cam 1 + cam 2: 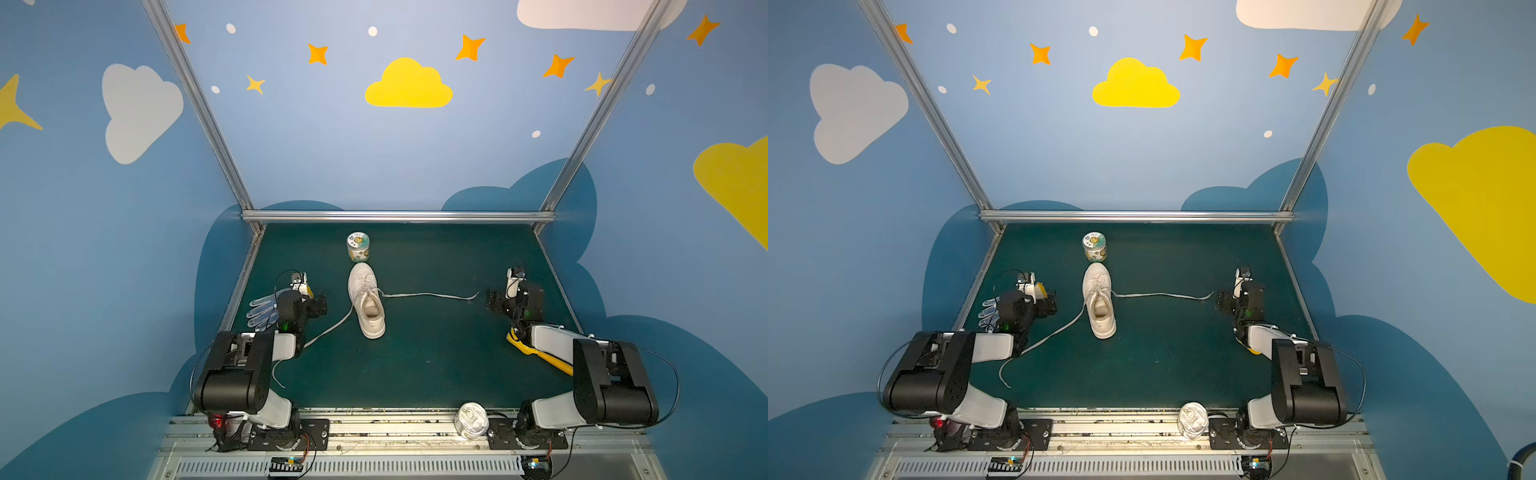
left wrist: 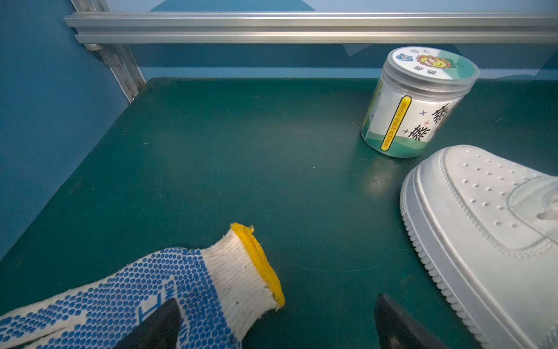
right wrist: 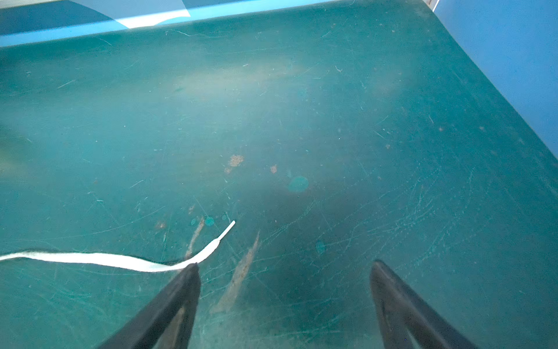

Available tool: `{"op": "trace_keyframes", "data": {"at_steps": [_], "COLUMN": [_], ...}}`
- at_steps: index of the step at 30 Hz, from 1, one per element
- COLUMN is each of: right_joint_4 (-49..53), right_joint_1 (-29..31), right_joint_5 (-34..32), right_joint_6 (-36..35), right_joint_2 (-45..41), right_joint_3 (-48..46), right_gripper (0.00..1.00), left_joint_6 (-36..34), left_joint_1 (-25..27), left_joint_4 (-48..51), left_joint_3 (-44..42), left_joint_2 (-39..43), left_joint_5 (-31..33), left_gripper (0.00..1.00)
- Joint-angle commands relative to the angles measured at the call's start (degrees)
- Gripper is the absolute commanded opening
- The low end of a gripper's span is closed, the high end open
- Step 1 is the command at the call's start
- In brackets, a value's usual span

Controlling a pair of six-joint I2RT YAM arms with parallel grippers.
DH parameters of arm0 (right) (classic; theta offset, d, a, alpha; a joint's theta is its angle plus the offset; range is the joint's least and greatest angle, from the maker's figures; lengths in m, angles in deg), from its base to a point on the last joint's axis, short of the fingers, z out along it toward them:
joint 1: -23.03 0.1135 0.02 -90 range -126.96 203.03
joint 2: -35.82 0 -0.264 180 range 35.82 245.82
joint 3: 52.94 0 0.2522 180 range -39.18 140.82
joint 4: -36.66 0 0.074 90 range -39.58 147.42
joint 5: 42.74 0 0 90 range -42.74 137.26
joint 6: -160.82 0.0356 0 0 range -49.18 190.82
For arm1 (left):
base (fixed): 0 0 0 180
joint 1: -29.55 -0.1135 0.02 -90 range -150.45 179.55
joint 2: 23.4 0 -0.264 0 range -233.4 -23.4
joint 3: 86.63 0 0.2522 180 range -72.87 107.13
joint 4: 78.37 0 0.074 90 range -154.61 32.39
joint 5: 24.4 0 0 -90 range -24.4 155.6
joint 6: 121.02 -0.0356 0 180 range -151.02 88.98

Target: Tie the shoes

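While the sneaker has its 2 laces sprawled loose, left gripper & right gripper both gape empty, so no knot yet, all tying's left to do.

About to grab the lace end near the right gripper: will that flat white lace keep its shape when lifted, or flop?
Probably floppy: the right lace lies in loose waves on the mat. Thin and flat, it likely needs a low pinch; the right gripper stands open by its tip. Hard pulls may drag the sneaker it threads into.
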Motion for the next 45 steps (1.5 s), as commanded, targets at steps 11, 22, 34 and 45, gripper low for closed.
{"op": "trace_keyframes", "data": {"at_steps": [11,22,34,45], "right_joint_4": [0.44,0.37,30.04,57.80], "right_joint_1": [0.00,0.00,0.38,10.30], "right_joint_5": [0.27,0.33,-5.34,11.16], "right_joint_6": [-0.01,-0.02,8.24,22.33], "right_joint_2": [0.30,0.36,-4.90,-0.85], "right_joint_3": [1.02,1.02,16.74,32.06], "right_gripper": [0.88,0.88,0.88,0.88], "left_joint_6": [-0.31,-0.40,12.74,38.52], "left_joint_1": [0.10,0.08,0.45,0.49], "left_joint_4": [0.74,0.78,41.56,50.06], "left_joint_3": [1.02,1.01,16.54,22.41], "left_joint_2": [0.38,0.50,15.30,9.37], "left_joint_5": [0.40,0.40,10.27,-30.41], "left_gripper": [0.99,0.99,0.99,1.00]}}
